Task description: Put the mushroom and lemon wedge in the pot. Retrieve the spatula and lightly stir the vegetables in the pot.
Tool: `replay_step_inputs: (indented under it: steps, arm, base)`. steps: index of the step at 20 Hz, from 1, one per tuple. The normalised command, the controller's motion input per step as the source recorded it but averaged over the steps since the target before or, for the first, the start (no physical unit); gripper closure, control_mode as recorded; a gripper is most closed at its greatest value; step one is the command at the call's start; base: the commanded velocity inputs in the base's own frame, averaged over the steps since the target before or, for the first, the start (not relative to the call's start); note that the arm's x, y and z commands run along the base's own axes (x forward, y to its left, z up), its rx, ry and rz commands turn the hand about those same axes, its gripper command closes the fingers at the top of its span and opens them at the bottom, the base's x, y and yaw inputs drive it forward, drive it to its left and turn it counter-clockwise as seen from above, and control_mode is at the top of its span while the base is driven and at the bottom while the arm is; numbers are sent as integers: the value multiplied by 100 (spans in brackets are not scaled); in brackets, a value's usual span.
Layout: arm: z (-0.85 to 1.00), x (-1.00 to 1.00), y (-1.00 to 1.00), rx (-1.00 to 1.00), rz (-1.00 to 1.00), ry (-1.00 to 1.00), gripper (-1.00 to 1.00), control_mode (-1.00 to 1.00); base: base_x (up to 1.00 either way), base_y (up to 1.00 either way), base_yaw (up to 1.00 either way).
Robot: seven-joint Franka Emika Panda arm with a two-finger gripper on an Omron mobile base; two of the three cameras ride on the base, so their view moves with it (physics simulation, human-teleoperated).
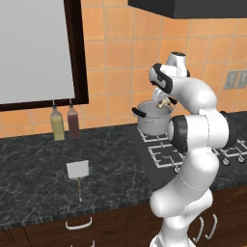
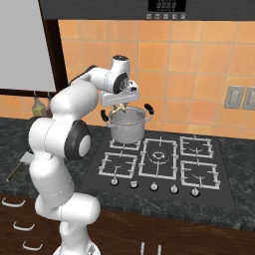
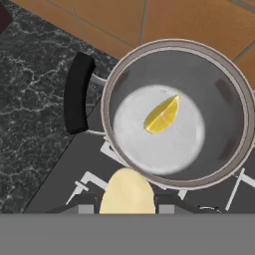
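Lemon wedge (image 3: pixel 162 114) already in pot (image 3: pixel 234 144); claw (image 3: pixel 127 206) grips what looks like the mushroom (image 3: pixel 126 193) above it. Next: release, fetch spatula (image 1: pixel 78 172).

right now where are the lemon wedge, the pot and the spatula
lemon wedge (image 3: pixel 162 115), hand view, middle of its flesh
pot (image 2: pixel 127 130), right base view, its steel side wall
spatula (image 1: pixel 77 170), left base view, its grey blade

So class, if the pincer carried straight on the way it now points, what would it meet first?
Probably the pot. The pincer holds the mushroom and looks down over the pot's near rim, so the rim or the steel floor beside the lemon wedge comes first; depth is hard to judge.
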Motion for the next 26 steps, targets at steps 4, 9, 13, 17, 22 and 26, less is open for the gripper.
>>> replay_step_inputs:
  steps: [4, 9, 13, 17, 22, 26]
  arm:
    - [-17, 61, 0, 0, -4, 0, 100, -100]
    - [-18, 21, -7, 0, -2, 0, 100, -100]
    - [-24, -6, -2, 0, -2, 0, 100, -100]
    - [-44, 26, -1, 0, -1, 0, 100, -100]
    - [-39, 21, -3, 0, -1, 4, 100, -100]
    - [-31, 15, 0, 0, -1, 6, 100, -100]
  base:
    - [0, 0, 0]
    - [0, 0, 0]
    - [0, 0, 0]
    - [0, 0, 0]
    - [0, 0, 0]
    - [0, 0, 0]
